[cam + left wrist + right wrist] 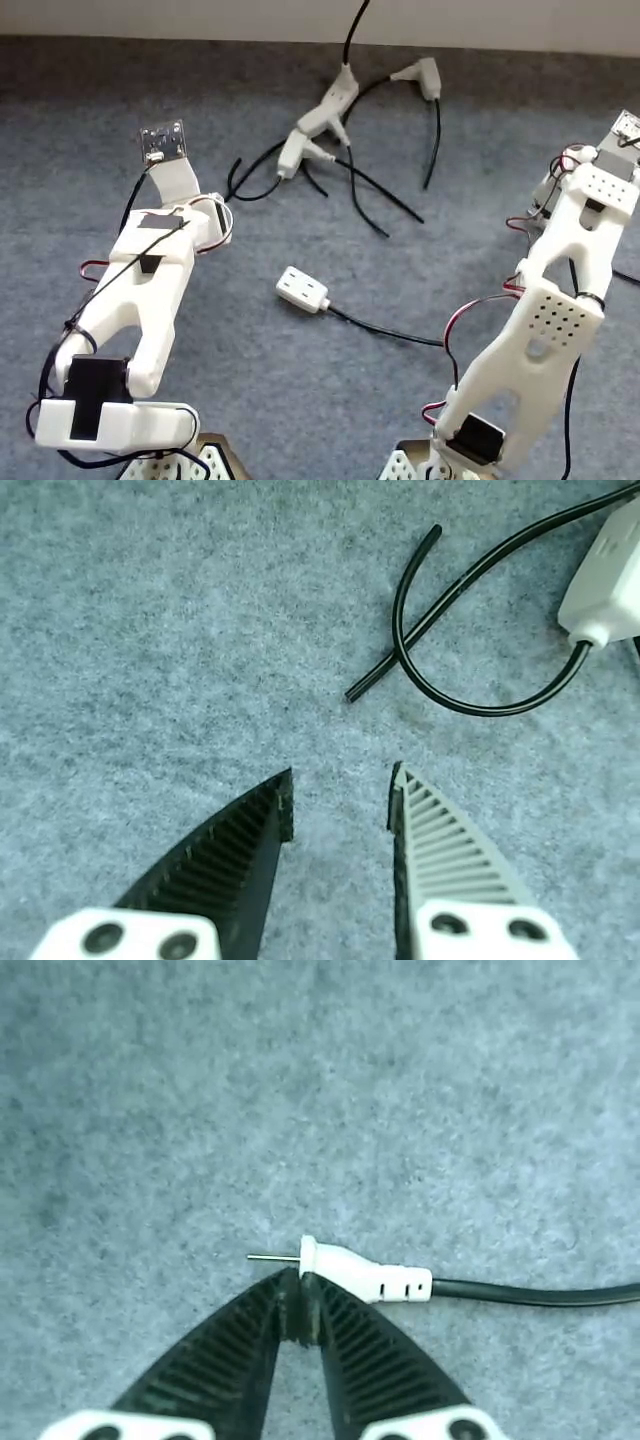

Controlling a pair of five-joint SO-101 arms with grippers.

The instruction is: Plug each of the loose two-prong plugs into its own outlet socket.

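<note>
Desk: grey carpeted desk (pixel 230 400), white outlet block (pixel 302 288) mid-surface.
Plug: small white two-prong plug (pixel 360 1272) lies flat at the closed tips of right gripper (pixel 300 1285).
Left gripper (pixel 340 780): parted, empty.
Handling: likely light, rigid, slick; grasp ribbed body.

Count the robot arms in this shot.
2. The left arm is at the high view's left, left gripper open by a cable loop; the right arm at the right, right gripper shut, empty, by a white plug.

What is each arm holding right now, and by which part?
Right gripper is shut and empty, its tips at the white plug's front collar, behind the prongs; left gripper is open and empty.
</note>
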